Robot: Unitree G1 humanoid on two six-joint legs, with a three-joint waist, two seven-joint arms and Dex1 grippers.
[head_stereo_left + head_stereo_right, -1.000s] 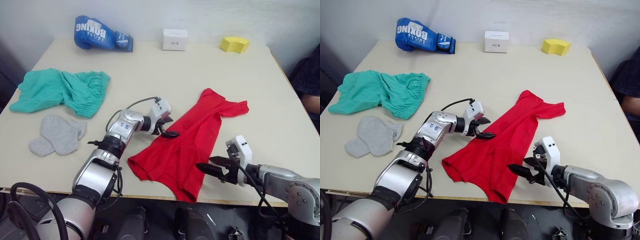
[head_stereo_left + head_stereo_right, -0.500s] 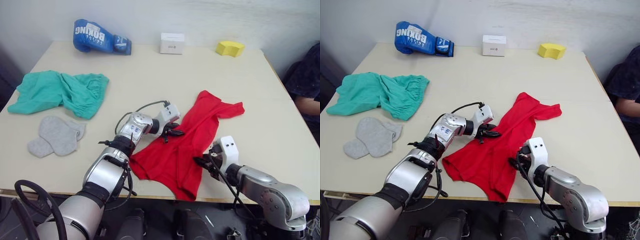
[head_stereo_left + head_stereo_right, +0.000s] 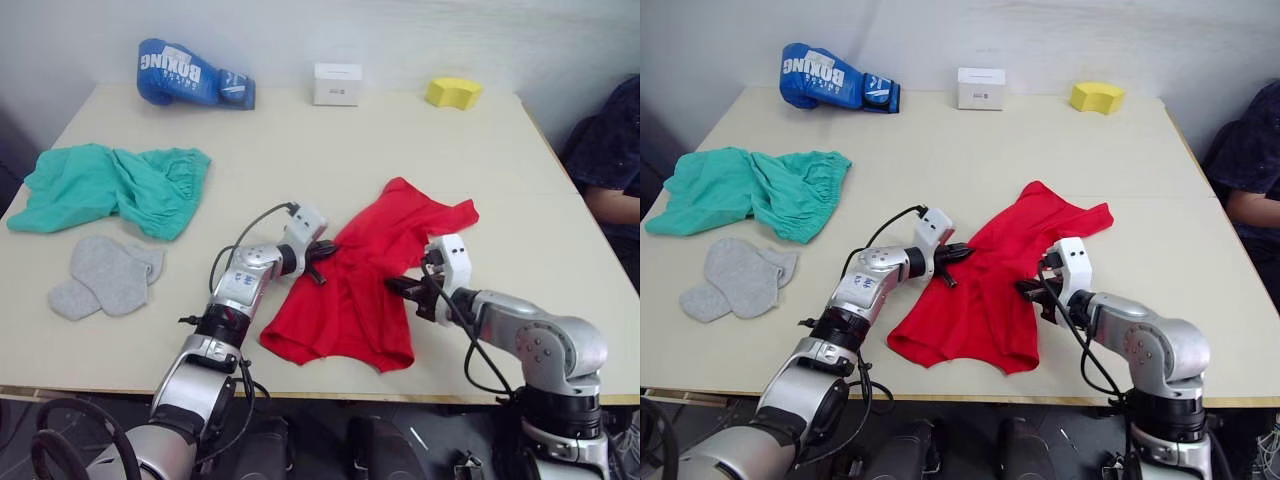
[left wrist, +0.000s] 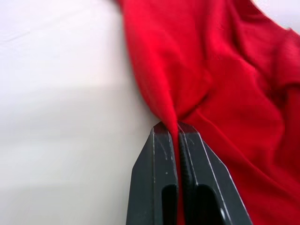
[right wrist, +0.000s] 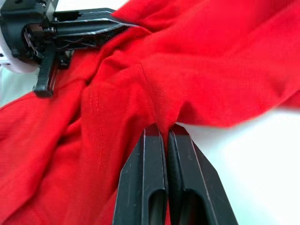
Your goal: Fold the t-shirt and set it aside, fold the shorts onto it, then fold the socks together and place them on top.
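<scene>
**Both hands pinching the t-shirt**

We see the left hand [image 3: 318, 258] and right hand [image 3: 398, 289] each clamped on the crumpled t-shirt [image 3: 360, 290], mid-bench [image 3: 300, 140]. Shorts [image 3: 110, 187] and socks [image 3: 100, 277] lie well left; boxing glove [image 3: 190, 75], white box [image 3: 337, 84], yellow sponge [image 3: 453, 92] line the far edge.

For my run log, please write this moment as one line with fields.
step: fold red cloth t-shirt | left gripper: shut on t-shirt edge | right gripper: shut on t-shirt edge | teal-green shorts, grey socks: untouched
</scene>
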